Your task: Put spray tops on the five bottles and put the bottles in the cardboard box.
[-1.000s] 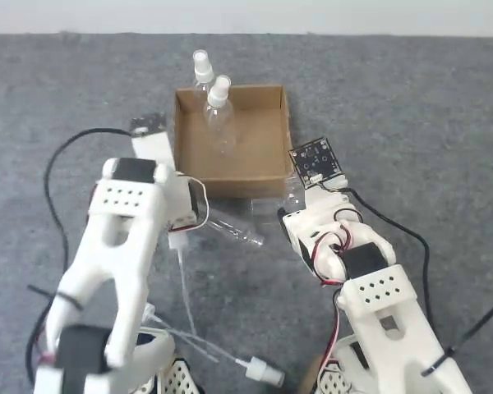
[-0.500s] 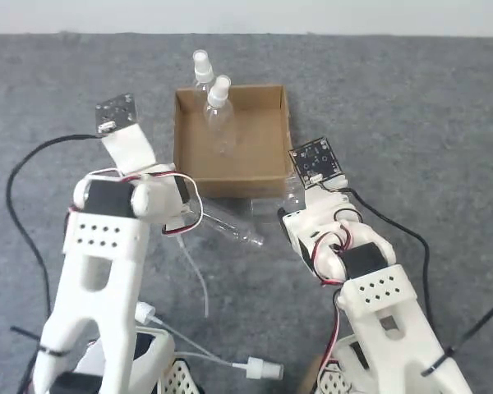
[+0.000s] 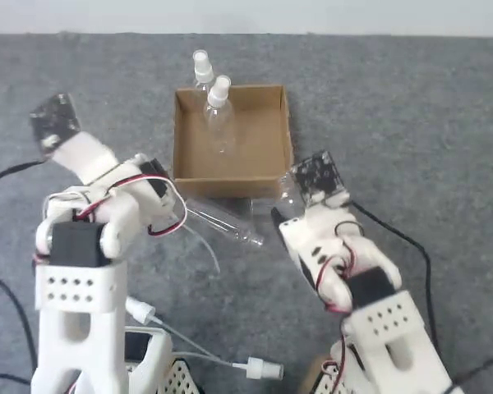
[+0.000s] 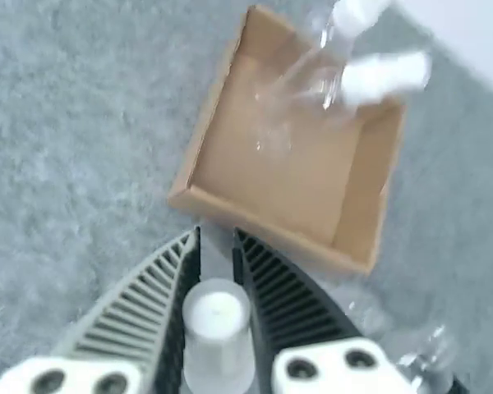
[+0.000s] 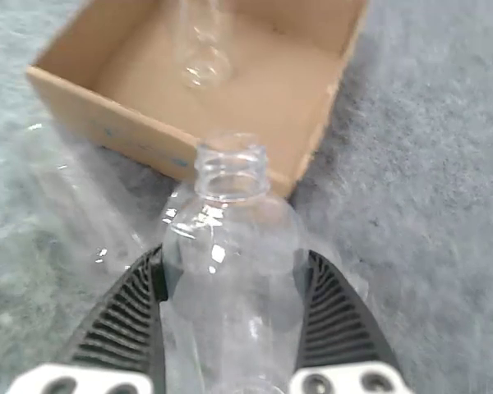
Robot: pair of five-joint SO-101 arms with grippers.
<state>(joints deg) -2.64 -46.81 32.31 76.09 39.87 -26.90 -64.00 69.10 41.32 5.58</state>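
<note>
The left gripper [image 4: 216, 240] is closed on a spray top [image 4: 216, 316], held before the left end of the cardboard box's [image 3: 230, 182] front wall. The right gripper [image 5: 230, 258] is clamped on an uncapped bottle [image 5: 230, 176] at that wall's right end, with the neck pointed boxward. Top and bottle are set apart.

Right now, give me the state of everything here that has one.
Left claw: shut on spray top.
Right claw: shut on uncapped bottle.
Cardboard box: open-topped.
Boxed bottle: upright, capped.
Bottle at box's far wall: capped.
Lying bottle: uncapped, on its side.
Loose spray top: lying on the table.
</note>
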